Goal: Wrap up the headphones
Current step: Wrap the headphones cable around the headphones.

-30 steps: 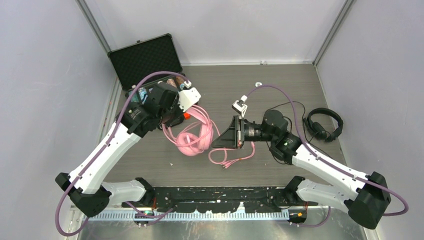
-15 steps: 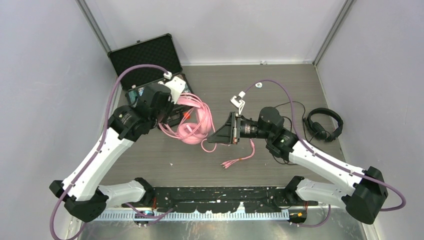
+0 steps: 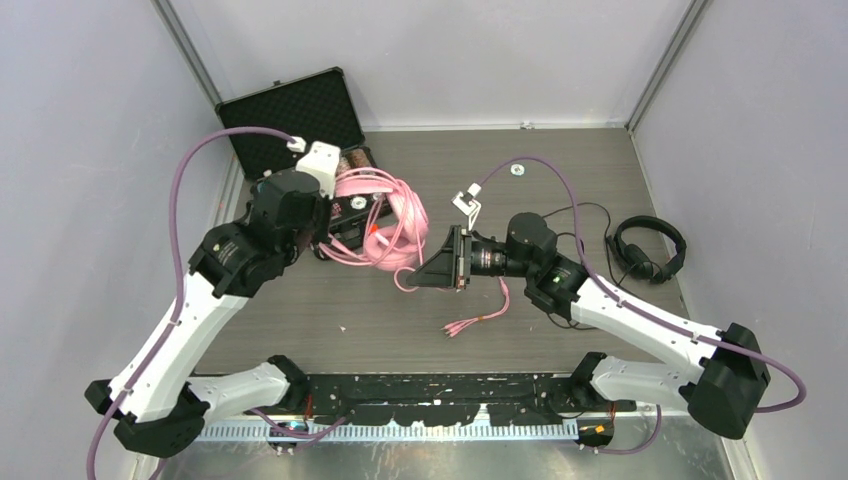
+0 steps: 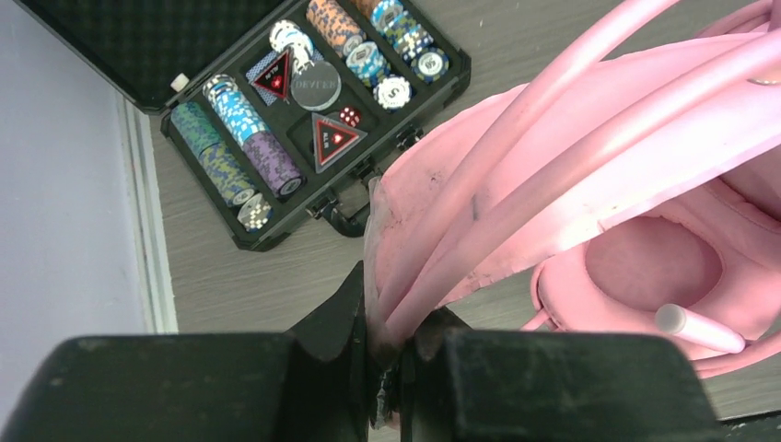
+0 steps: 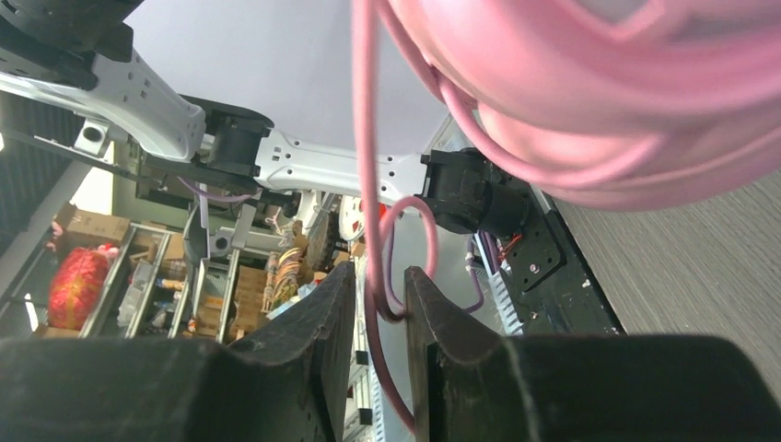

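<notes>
Two headsets were in view. The small matte black headset lay on the grey wooden table by my right arm, well apart from the glossy pink over-ear headset, which was near the table's middle. My left gripper was clamped on its headband and several cable strands. My right gripper stood narrow around the long pink cable; I couldn't tell whether it was pinching. I judged the shell light and slick and the cable limp and springy, so the cushion or band seemed the best hold.
</notes>
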